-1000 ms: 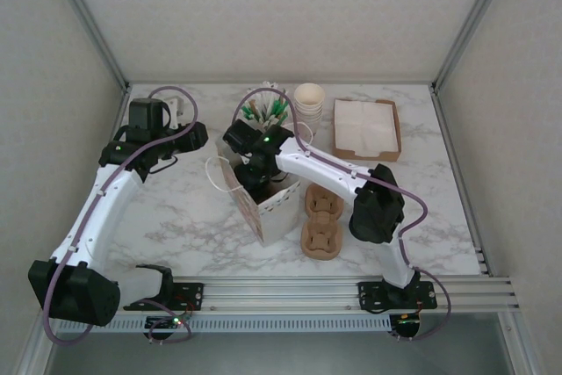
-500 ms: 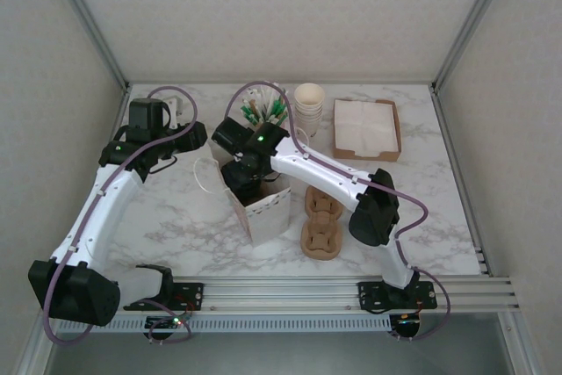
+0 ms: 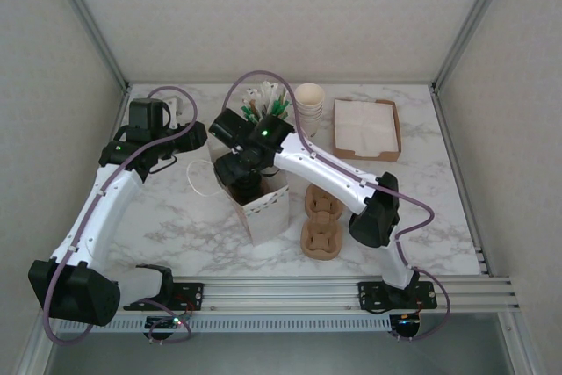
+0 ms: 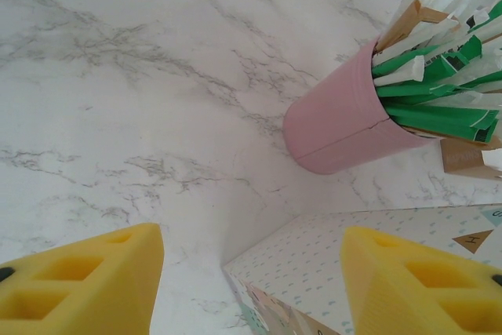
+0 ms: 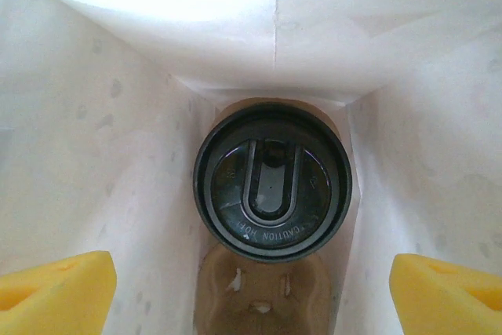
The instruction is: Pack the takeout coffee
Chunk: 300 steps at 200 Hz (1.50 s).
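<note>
The takeout coffee (image 5: 272,180) stands upright deep inside the white paper bag (image 5: 102,139), its long axis vertical and black lid up, seated in a brown carrier (image 5: 259,304). The right gripper (image 5: 251,288) hangs above it, jaws spread, touching nothing. The left gripper (image 4: 251,280), by the bag's far-left corner, is spread and empty.

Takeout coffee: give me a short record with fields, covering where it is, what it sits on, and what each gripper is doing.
coffee: black-lidded cup, upright, lid on
location: inside the white paper bag, down at the bottom
support: brown carrier, neighbouring hole empty
right gripper: open, above the cup, pads clear of the lid
left gripper: open, holds nothing, over a corner of the bag, near the pink cup
</note>
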Tool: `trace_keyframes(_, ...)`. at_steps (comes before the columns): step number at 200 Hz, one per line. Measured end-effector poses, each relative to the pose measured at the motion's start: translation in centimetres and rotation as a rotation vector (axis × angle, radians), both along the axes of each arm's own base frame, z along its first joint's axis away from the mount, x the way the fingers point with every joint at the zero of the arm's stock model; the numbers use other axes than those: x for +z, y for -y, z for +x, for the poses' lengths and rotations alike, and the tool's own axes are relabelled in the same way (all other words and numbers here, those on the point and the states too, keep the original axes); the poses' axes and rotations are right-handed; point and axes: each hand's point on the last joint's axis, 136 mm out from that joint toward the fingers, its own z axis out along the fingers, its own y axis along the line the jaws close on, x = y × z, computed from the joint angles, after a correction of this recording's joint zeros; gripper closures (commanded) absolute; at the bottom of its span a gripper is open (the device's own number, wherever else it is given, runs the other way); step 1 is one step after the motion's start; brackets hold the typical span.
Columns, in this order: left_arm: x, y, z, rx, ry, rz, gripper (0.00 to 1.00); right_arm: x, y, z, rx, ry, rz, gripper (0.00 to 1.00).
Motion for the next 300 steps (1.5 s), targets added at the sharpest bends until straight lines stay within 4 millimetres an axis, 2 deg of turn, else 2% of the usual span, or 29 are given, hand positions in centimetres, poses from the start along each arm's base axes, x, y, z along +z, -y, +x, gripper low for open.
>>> trace_keyframes(37, 0.0, 0.0, 0.0, 0.0, 0.0, 0.0, 0.38, 4.2, 0.5, -0.3, 0.001, 0.042, 0.074, 0.07)
trace_keyframes(59, -0.1, 0.0, 0.0, 0.0, -0.002, 0.001, 0.38, 7.3, 0.9, -0.5, 0.011, 0.082, 0.134, 0.11)
trace_keyframes(88, -0.2, 0.0, 0.1, 0.0, -0.006, 0.002, 0.38, 11.8, 1.5, -0.8, 0.036, 0.155, 0.218, 0.24)
trace_keyframes(113, -0.2, 0.0, 0.1, 0.0, -0.006, 0.002, 0.38, 15.3, 2.9, -0.5, 0.038, 0.263, 0.255, 0.35)
trace_keyframes(129, -0.2, 0.0, 0.1, 0.0, -0.006, 0.002, 0.38, 17.5, 3.9, 0.0, 0.023, 0.336, 0.284, 0.41)
trace_keyframes(148, -0.2, 0.0, 0.1, 0.0, -0.005, 0.002, 0.38, 19.7, 5.1, 1.0, 0.003, 0.406, 0.318, 0.42)
trace_keyframes(170, -0.2, 0.0, 0.1, -0.001, -0.005, 0.002, 0.38, 21.1, 7.2, 3.8, -0.06, 0.462, 0.344, 0.42)
trace_keyframes(191, -0.2, 0.0, 0.1, -0.001, -0.005, 0.002, 0.38, 20.8, 8.9, 7.2, -0.116, 0.48, 0.359, 0.35)
trace_keyframes(222, -0.2, 0.0, 0.1, -0.003, -0.004, 0.004, 0.37, 18.4, 9.8, 11.8, -0.142, 0.466, 0.356, 0.33)
trace_keyframes(264, -0.2, 0.1, 0.1, -0.008, -0.004, 0.001, 0.36, 14.7, 8.1, 17.0, -0.118, 0.445, 0.377, 0.33)
trace_keyframes(300, -0.1, 0.4, 0.0, -0.023, -0.006, -0.012, 0.35, 9.4, 6.8, 20.7, -0.121, 0.384, 0.338, 0.37)
